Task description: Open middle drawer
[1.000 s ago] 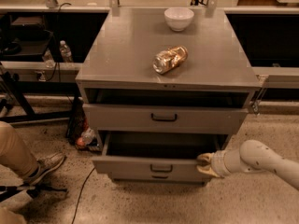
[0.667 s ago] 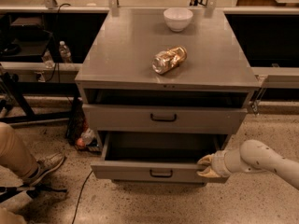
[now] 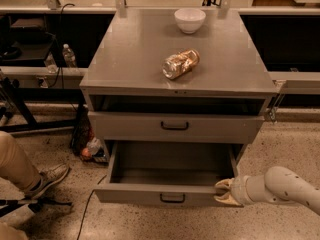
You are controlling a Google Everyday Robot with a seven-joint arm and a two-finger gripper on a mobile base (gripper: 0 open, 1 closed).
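- At the lower right of the camera view, gripper (image 3: pixel 225 192) on a white arm (image 3: pixel 282 186), reaching in from the right edge.
- Set against the right end of the middle drawer (image 3: pixel 145 194), right at the front panel's corner and touching it.
- Jaws tan in colour; shut, but cannot tell whether pressed together or pinching the panel.
- Middle drawer low on the grey cabinet, standing well out from it, with a shallow grey tray open to view inside.
- 1 small black loop handle (image 3: pixel 172 198) centred on its front, left of the gripper and apart from it.
- Above it, 1 upper drawer (image 3: pixel 125 126) with its own black handle (image 3: pixel 175 126), and a dark gap between that front and the top.
- On the counter (image 3: pixel 130 49), 1 white bowl (image 3: pixel 190 20) near the back edge.
- Nearer the front, 1 shiny brownish item (image 3: pixel 180 64) lying on its side, apart from the bowl.
- At the lower left, on the speckled floor, a person's leg (image 3: pixel 15 164) in tan trousers and 1 shoe (image 3: pixel 47 178).
- Behind the cabinet's left side, 1 clear water bottle (image 3: pixel 69 55) standing upright.
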